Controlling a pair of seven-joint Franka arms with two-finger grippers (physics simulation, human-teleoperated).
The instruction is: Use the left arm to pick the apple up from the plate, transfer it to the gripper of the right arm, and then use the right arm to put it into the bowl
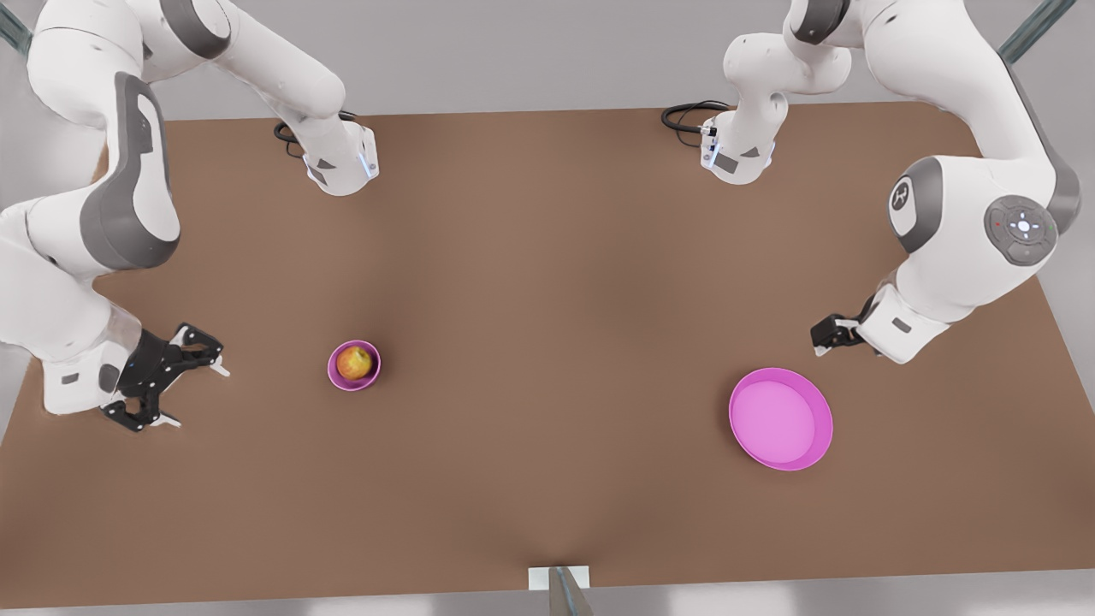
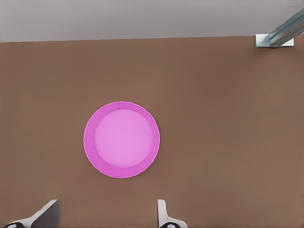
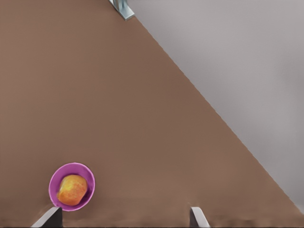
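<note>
Fingers (image 1: 221, 370) spread — apple (image 1: 355, 363) in bowl (image 1: 335, 376)

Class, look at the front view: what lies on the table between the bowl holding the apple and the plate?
Nothing: in the front view, only bare brown table separates the bowl, holding the apple, from the plate.

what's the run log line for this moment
apple: in bowl | plate: empty | right tool: open, beside bowl | left tool: open, by plate
</note>
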